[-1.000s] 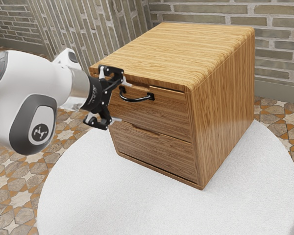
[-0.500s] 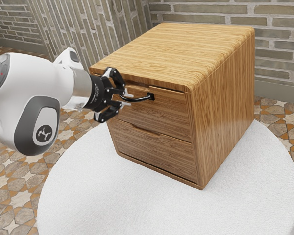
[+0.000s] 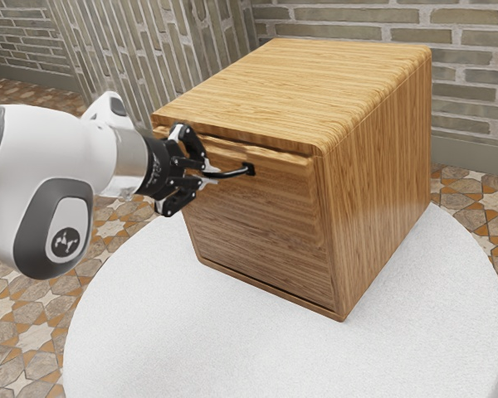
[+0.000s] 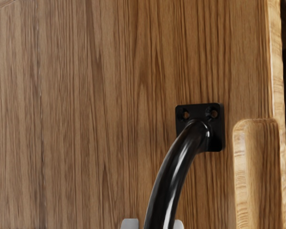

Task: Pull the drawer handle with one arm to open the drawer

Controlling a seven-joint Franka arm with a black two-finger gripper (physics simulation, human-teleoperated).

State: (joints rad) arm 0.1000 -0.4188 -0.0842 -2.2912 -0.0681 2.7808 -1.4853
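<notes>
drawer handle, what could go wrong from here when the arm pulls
1. The fingers grip the drawer handle near its middle, but the pull may still skew the drawer and jam it.
2. The bar is round and smooth, so the grip could slip along it.
3. The cabinet merely stands on the white table and might slide toward the arm.

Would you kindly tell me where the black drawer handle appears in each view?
Exterior view: the drawer handle is on the upper front of the cabinet, left of centre, its middle in the gripper.
Wrist view: it curves from its square mounting plate toward the gripper.
Shared landmark: that black mounting plate.
</notes>
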